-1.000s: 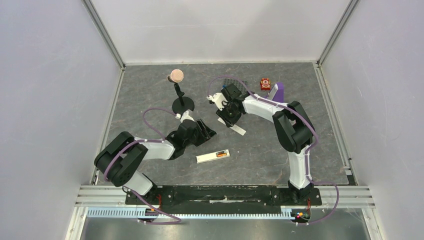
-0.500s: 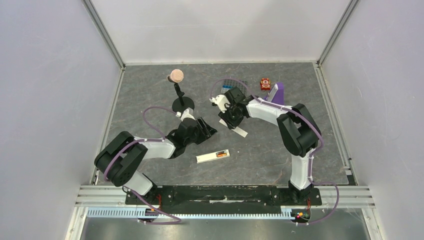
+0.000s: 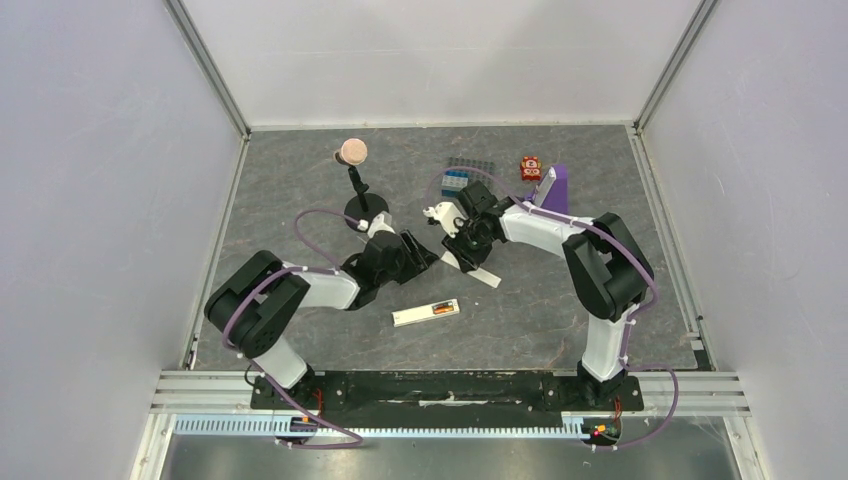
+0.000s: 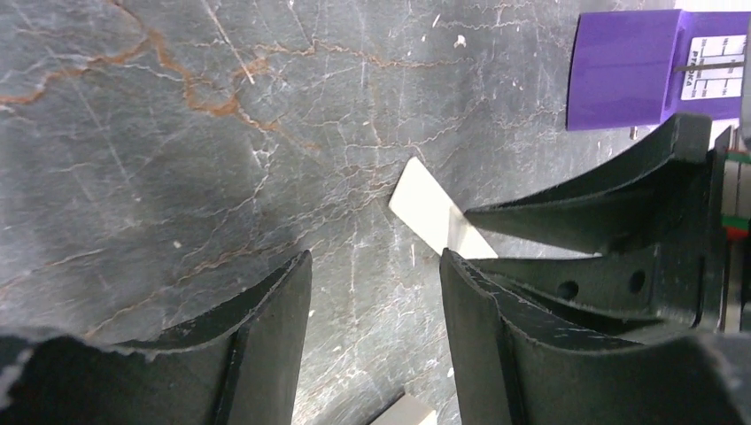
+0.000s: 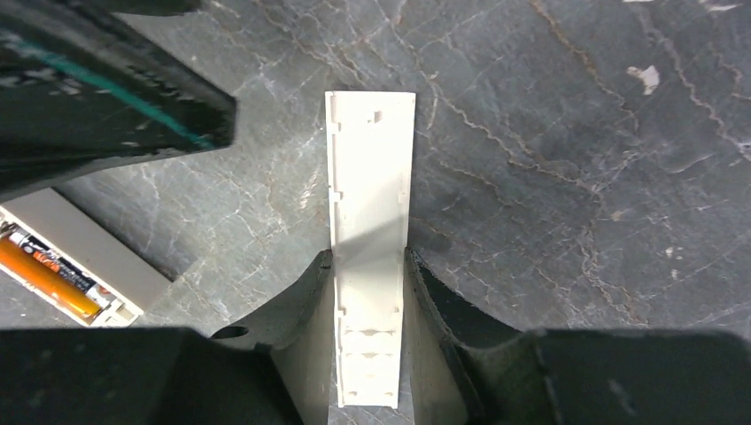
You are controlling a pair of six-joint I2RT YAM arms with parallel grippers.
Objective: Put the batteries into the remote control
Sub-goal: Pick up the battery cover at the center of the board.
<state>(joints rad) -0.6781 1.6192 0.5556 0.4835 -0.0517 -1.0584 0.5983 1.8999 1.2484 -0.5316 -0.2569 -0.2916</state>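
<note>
The remote control point(image 3: 425, 313), a slim white bar, lies back up on the table; in its recess sit the batteries, one orange point(image 5: 44, 276) and one dark point(image 5: 55, 255). My right gripper point(image 3: 462, 244) is shut on a thin white cover strip point(image 5: 370, 204), with both fingers pressed against its long edges. The strip's free end point(image 3: 482, 274) pokes out toward the table's middle. My left gripper point(image 3: 424, 257) is open just left of that strip point(image 4: 432, 214), nothing between its fingers. A corner of the remote point(image 4: 403, 413) shows below the left jaws.
A black stand with a pink ball point(image 3: 352, 152) is at the back left. A purple wedge stand point(image 3: 555, 183), a small red object point(image 3: 530, 167) and a blue block rack point(image 3: 460, 176) sit behind the right arm.
My right gripper has closed a little on the cover strip and carried it slightly right and nearer. The left gripper has shifted right, closer to the strip. The remote has not moved.
</note>
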